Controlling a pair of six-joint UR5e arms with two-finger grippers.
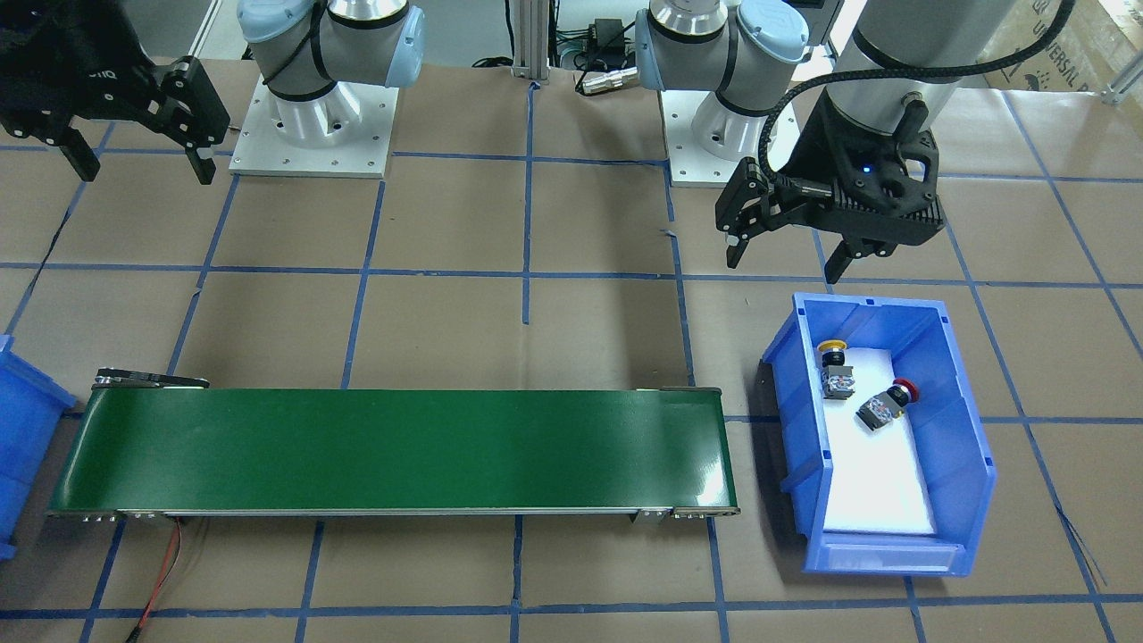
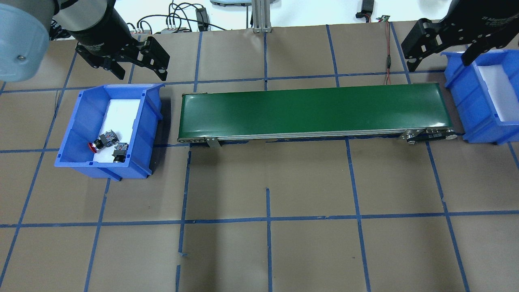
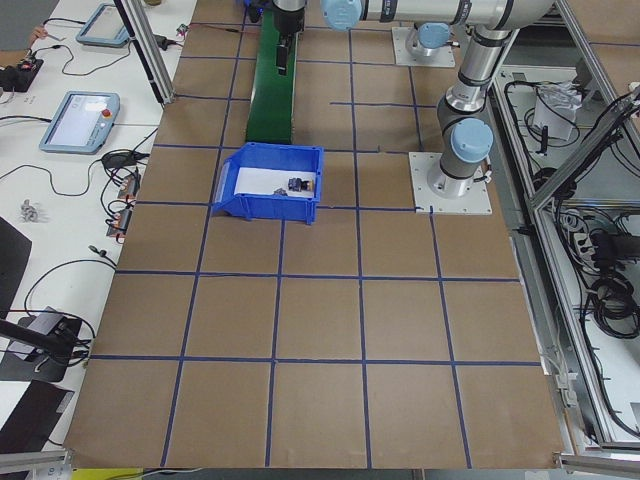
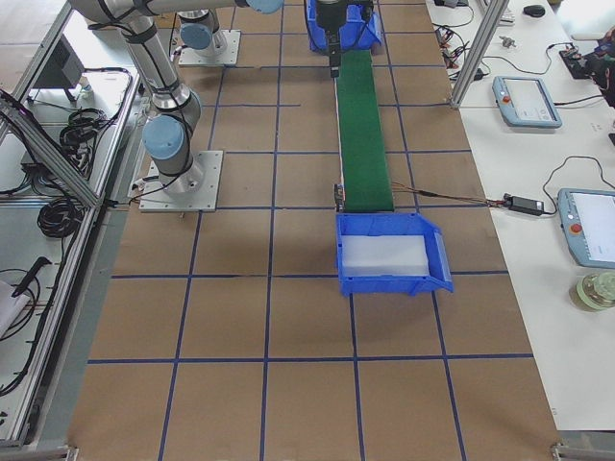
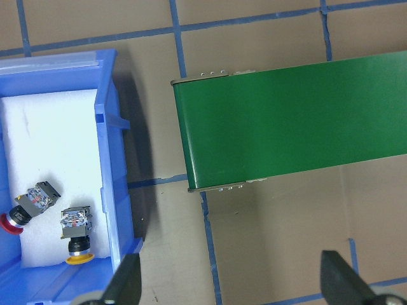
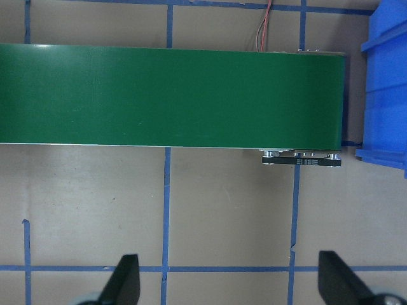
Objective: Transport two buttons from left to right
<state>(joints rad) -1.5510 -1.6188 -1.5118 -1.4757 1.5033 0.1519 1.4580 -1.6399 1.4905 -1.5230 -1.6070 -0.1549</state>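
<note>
Closest to the front-facing camera we see the left gripper (image 1: 784,266), at the upper right of that frame. It hangs over the surface (image 1: 446,295) just past the upper rim of a blue bin (image 1: 963,446), and its jaws are spread and hold nothing. On the white liner (image 1: 880,482) in the upper half of this bin lie two parts. One is the yellow button (image 1: 836,368), near the left wall with its cap toward the top of the frame. The other is the red button (image 1: 888,404), just beside it to the lower right, cap pointing upper right. A green conveyor belt (image 1: 393,446) spans the lower centre. At the upper left the right gripper (image 1: 147,176) hangs with jaws likewise spread and empty. A second blue bin (image 1: 18,446) shows at the left edge.
</note>
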